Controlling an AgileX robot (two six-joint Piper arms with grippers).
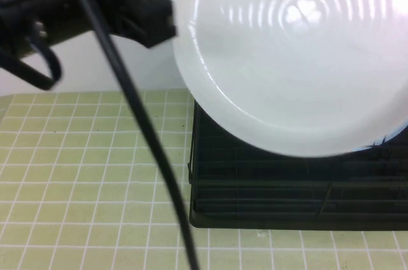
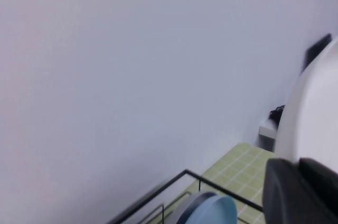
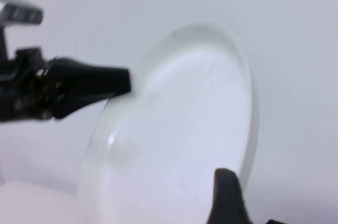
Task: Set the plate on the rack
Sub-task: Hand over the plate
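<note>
The white plate (image 1: 299,60) is held high above the table, close to the high camera, tilted with its face toward it. My left gripper (image 1: 167,18) is shut on the plate's left rim; its black fingers (image 2: 293,195) show against the plate (image 2: 311,118) in the left wrist view. My right gripper (image 3: 248,213) is open at the plate's opposite rim, with one black finger (image 3: 227,197) on the plate's face; it is hidden behind the plate in the high view. The black wire rack (image 1: 255,187) stands on the table below the plate.
A light blue plate (image 2: 208,211) stands in the rack (image 2: 185,174); a sliver of it shows at the white plate's lower right edge (image 1: 390,138). The green gridded mat (image 1: 83,174) lies left of the rack. The left arm's black cable (image 1: 146,136) hangs across the high view.
</note>
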